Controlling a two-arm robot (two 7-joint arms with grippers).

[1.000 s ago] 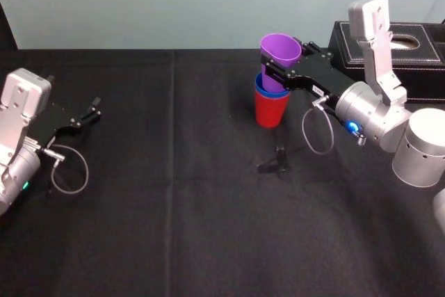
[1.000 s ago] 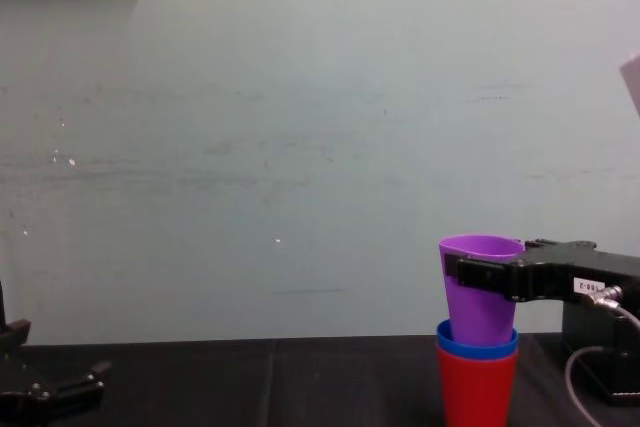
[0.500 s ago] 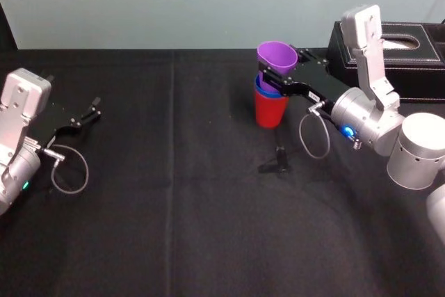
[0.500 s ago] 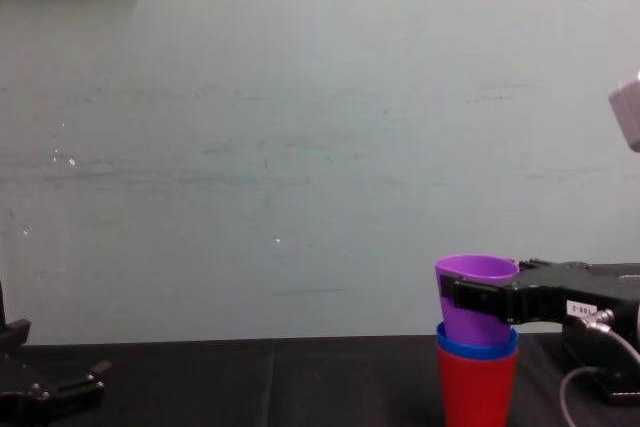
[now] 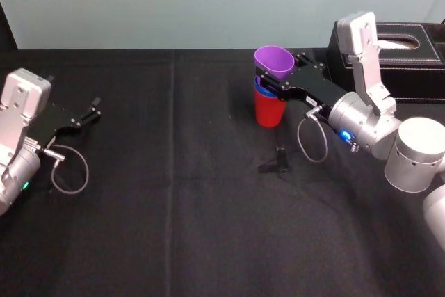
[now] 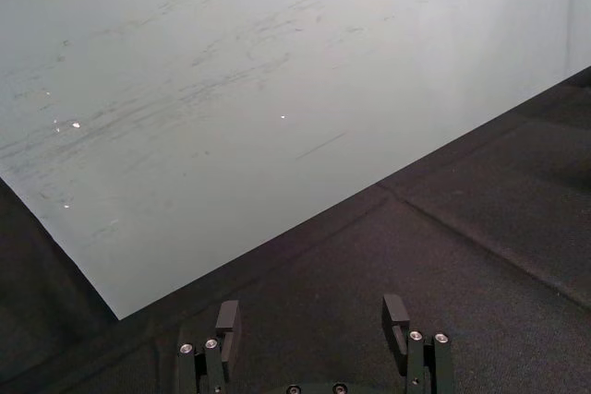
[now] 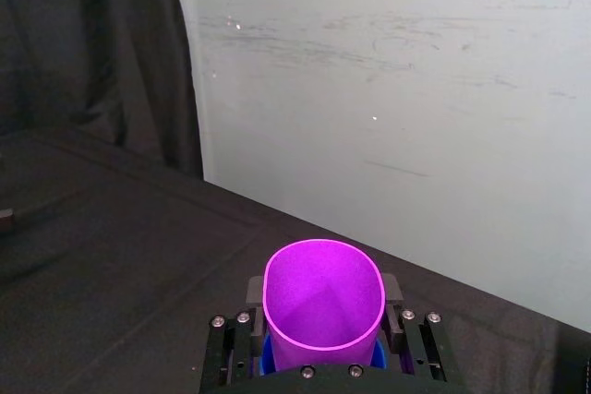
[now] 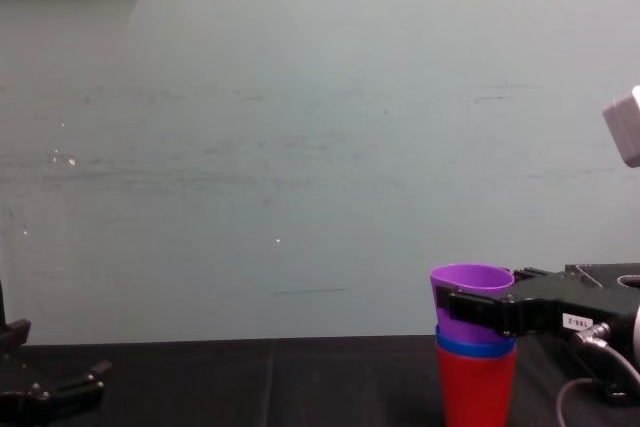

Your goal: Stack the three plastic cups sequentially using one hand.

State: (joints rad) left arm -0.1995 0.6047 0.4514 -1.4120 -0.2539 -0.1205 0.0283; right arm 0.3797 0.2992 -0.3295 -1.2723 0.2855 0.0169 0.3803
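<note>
Three cups sit as one stack on the black-clothed table (image 5: pixel 174 227), and I list what I see from the biggest thing down.

The table runs back to a pale wall along its far edge. My right arm (image 5: pixel 368 126) comes in from the table's right edge and reaches toward the far edge, right of the middle. My left arm (image 5: pixel 17 137) rests idle by the left edge. A black box (image 5: pixel 417 53) with white stitching stands in the far right corner, behind the right arm.

The stack stands near the far edge, just left of the box and apart from it. The red cup (image 5: pixel 269 111) stands upright on the cloth at the bottom. The blue cup (image 8: pixel 475 346) sits nested inside it, with little more than its rim showing. The purple cup (image 5: pixel 274 64) has its base down inside the blue one and most of its body above the blue rim; I cannot tell whether it is fully seated.

The right gripper (image 5: pixel 281 76) is clamped on the purple cup just under its rim, one finger on each side. The left gripper (image 5: pixel 92 109) lies low over the cloth with its fingers (image 6: pixel 228 320) spread apart, holding nothing.

One small dark object (image 5: pixel 278 161) lies on the cloth on the near side of the stack; I cannot make out what it is.
</note>
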